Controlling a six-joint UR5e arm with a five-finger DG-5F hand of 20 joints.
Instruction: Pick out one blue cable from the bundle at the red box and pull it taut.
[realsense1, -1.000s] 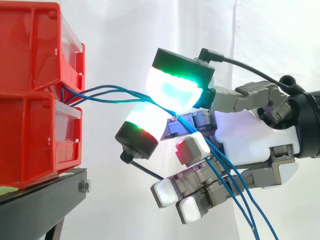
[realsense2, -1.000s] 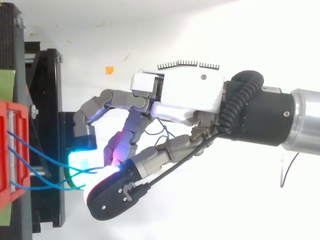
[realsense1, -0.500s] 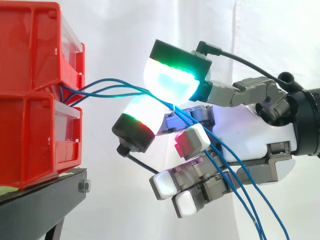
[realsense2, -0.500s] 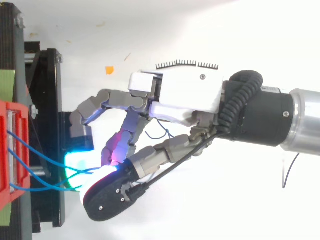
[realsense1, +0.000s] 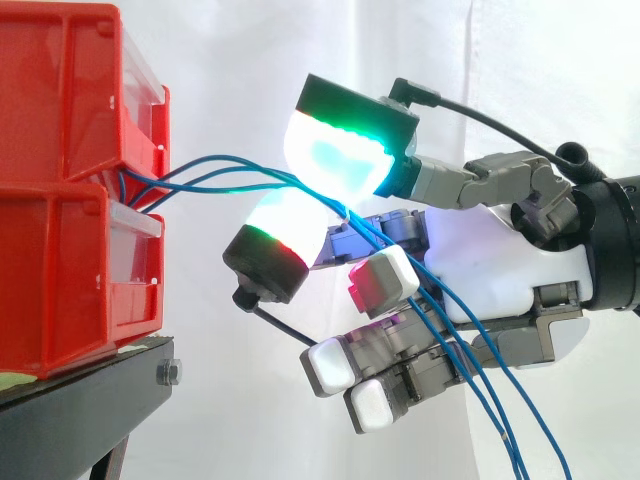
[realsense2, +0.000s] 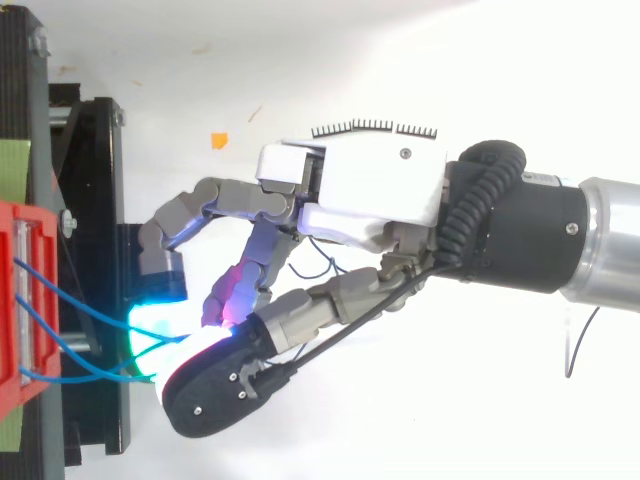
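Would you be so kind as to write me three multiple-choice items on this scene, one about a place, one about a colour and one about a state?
1. Where do the blue cables leave the red bins?
A on top of the stack; B where the two bins meet; C under the stack.
2. What colour is the stand under the bins?
A black; B yellow; C white.
3. What is the robot hand doing?
A lying flat on the stand; B hanging open, clear of the cables; C pinching the cables between two glowing pads.

1 B: they emerge at the seam between the bins.
2 A: the stand is black.
3 C: two pads close on the cables.
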